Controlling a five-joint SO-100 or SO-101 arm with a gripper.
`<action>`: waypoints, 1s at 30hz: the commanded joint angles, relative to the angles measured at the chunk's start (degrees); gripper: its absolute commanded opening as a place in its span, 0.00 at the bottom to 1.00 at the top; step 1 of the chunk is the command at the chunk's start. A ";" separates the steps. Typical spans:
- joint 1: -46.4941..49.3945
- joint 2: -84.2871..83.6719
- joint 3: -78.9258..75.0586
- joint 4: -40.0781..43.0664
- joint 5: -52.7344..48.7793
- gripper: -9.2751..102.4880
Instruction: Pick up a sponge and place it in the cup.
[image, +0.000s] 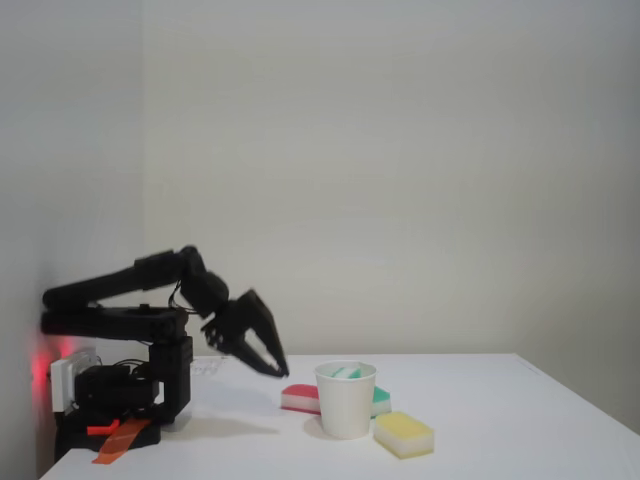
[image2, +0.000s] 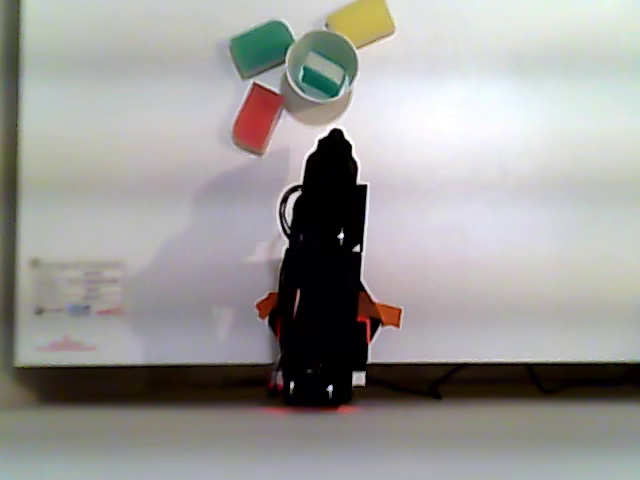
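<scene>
In the fixed view the black arm stands at the left end of the white counter (image: 500, 400), its base beside a small white box with a red glow on the wall behind. The arm folds back and then reaches forward and down, and the jaws (image: 268, 364) hang shut above the counter, their two dark fingers meeting at the tips with nothing between them, just left of the cup (image: 346, 402) and apart from it.

The cup, a plain white paper one, stands upright near the middle of the counter. Inside it lies the sponge (image: 347, 372), a little green and white showing above the rim. In the other view, which looks down from above, the sponge (image2: 324, 73) sits tilted in the cup (image2: 296, 55), green along one edge and white beside it.

Three more sponges lie around the cup on the counter (image2: 500, 200). In the fixed view a red sponge (image: 299, 397) lies just left of the cup, a yellow sponge (image: 404, 433) lies to its right and nearer the camera, and a green sponge (image: 381, 401) peeks out behind it. From above, the green sponge (image2: 261, 47) touches the cup's upper left, the yellow sponge (image2: 361, 21) lies at its upper right, and the red sponge (image2: 257, 117) lies at its lower left. The tip of the arm (image2: 335, 145) points toward the cup from below; from here whether the jaws are parted cannot be told.
</scene>
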 joint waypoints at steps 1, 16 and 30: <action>0.09 4.57 4.92 0.09 -0.53 0.08; 0.26 8.09 9.23 18.54 -2.02 0.08; 0.18 8.09 9.23 24.08 -2.02 0.09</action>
